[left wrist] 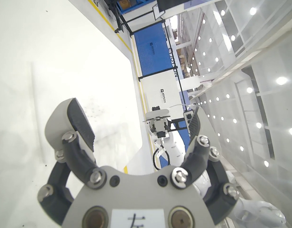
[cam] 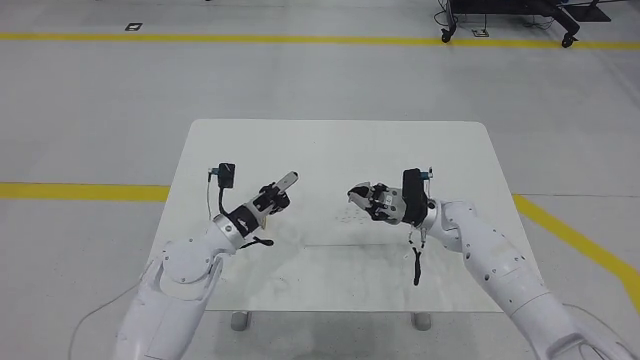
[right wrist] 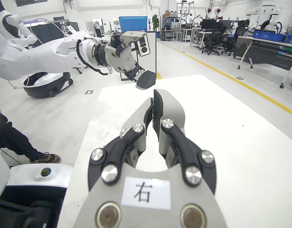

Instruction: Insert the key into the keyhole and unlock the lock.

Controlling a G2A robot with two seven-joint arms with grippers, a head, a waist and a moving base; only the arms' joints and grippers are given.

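Note:
Both arms hang over the middle of a white table [cam: 330,145], their grippers facing each other with a small gap between them. My left gripper [cam: 280,190] is open, its dark ribbed pads spread wide with nothing between them [left wrist: 135,107]. In the right wrist view the left gripper [right wrist: 144,58] hovers just beyond my right gripper, one pad [right wrist: 146,79] close to its tip. My right gripper [cam: 357,198] is shut, pads pressed together [right wrist: 153,98]; I see nothing held between them. In the left wrist view the right gripper [left wrist: 161,134] shows small and far off.
The bare tabletop [right wrist: 231,143] carries a few dark specks. Its rounded far corners [left wrist: 127,58] and side edges lie well away from the grippers. A person's leg and shoe [right wrist: 45,158] stand on the floor beside the table.

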